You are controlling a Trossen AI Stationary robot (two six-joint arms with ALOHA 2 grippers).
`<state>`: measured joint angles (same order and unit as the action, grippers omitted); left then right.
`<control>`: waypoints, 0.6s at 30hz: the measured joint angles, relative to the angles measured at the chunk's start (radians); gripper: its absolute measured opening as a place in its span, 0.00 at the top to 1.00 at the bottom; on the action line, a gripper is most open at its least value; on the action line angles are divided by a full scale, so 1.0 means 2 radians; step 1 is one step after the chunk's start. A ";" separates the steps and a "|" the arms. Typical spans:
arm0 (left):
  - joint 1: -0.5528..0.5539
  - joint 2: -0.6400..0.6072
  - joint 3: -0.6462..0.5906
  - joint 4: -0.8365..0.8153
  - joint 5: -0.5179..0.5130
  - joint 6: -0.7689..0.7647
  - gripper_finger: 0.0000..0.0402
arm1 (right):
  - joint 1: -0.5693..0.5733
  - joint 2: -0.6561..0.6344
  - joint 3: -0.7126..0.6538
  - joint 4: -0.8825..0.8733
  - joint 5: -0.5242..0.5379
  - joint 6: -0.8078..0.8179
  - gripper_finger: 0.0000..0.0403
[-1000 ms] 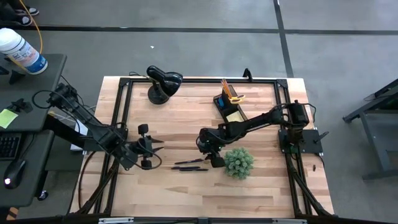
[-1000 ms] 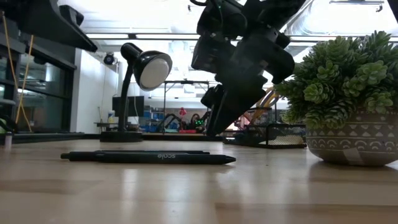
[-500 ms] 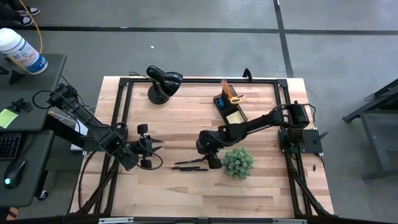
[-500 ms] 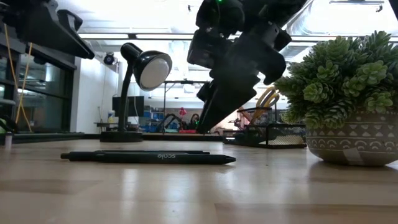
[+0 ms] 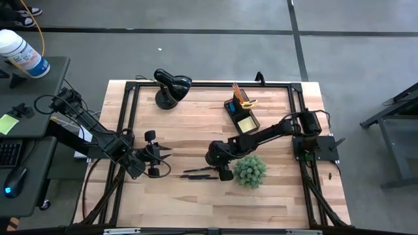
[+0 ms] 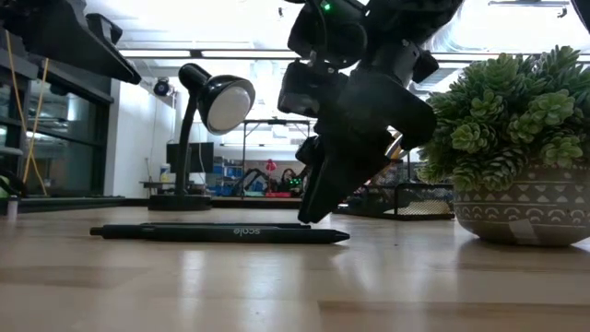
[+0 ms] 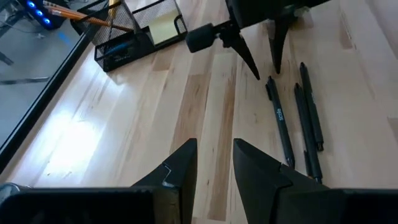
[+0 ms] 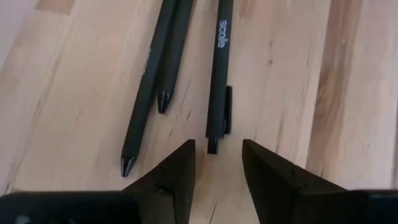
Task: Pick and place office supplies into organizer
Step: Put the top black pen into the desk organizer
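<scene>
From above, the right end effector (image 5: 216,163) hangs low over the desk (image 5: 196,124), just beyond the near ends of the black pens (image 5: 199,173), with the green plant (image 5: 250,170) close at its side; the organizer (image 5: 240,111) stands well behind it, already carrying pencils, scissors and a yellow sticky-note pad (image 5: 246,122). The left end effector (image 5: 159,160) waits apart, on the far side of the pens from the right one. At desk height, the right end effector's fingertips (image 6: 309,214) point steeply down, just above the end of the foremost pen (image 6: 221,234), not yet touching it, and the lamp (image 6: 207,120) stands far behind. From the left wrist, the left end effector (image 7: 214,163) shows a narrow gap and holds nothing; three pens lie ahead of it. From the right wrist, the right end effector (image 8: 217,167) is moderately parted and empty, the clip end of the printed pen (image 8: 219,68) lying just ahead of the gap, two more pens beside it. The step in hand looks like the approach to grasp one pen; the next move likely calls for lowering further, straddling only that pen, closing, then carrying it to the organizer.
</scene>
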<state>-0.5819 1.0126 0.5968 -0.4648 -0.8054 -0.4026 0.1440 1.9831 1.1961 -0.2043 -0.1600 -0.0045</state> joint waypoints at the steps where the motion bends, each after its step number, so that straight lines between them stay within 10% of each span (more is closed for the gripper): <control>1: 0.000 0.000 0.000 0.000 -0.002 -0.001 0.77 | 0.001 0.000 0.000 0.000 0.000 0.000 0.68; 18: 0.000 0.000 0.000 -0.003 -0.019 -0.012 0.77 | 0.004 0.003 0.000 0.011 0.024 0.015 0.68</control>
<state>-0.5819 1.0126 0.5968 -0.4718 -0.8425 -0.4267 0.1526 1.9884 1.1958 -0.1832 -0.1119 0.0246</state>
